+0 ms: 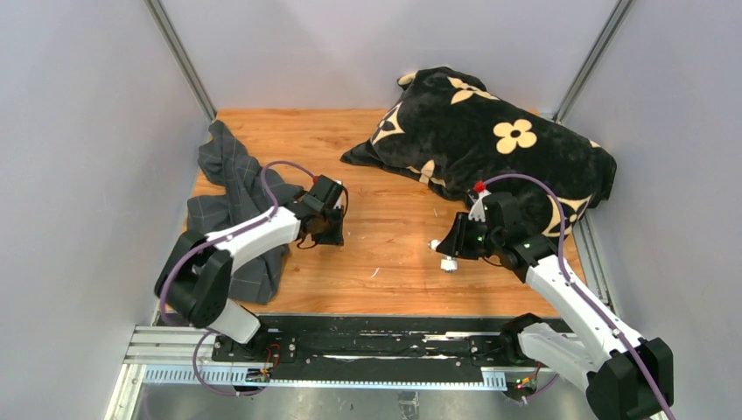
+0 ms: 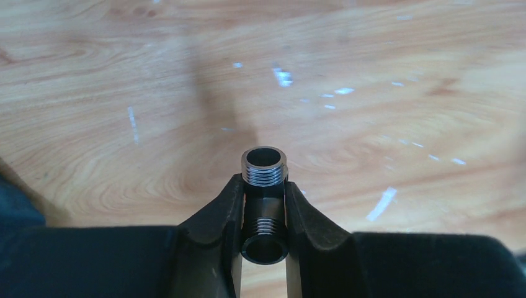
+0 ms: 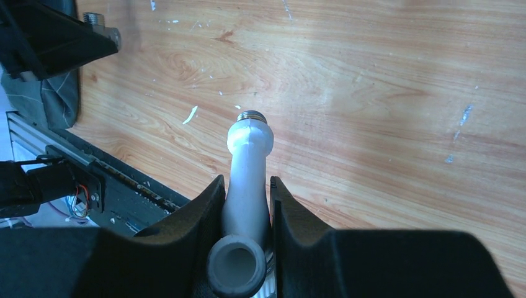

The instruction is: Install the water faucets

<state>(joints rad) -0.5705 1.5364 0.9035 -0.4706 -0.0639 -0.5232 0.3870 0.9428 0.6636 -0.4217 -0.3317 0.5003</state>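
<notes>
My left gripper [image 2: 263, 189] is shut on the grey metal T-shaped piece [image 2: 265, 166]; its threaded end sticks out past the fingertips, above the wooden table. In the top view this gripper [image 1: 325, 229] is left of centre, next to the cloth. My right gripper [image 3: 248, 186] is shut on the white elbow-shaped tap body [image 3: 247, 167], whose metallic threaded end [image 3: 251, 116] points away from the camera. In the top view the right gripper [image 1: 457, 249] holds the tap body [image 1: 444, 260] low over the table, right of centre. The two parts are well apart.
A grey checked cloth [image 1: 234, 203] lies bunched at the left of the wooden table [image 1: 385, 254]. A black flowered cushion [image 1: 490, 136] lies at the back right, just behind the right arm. The black rail [image 1: 367, 346] runs along the near edge.
</notes>
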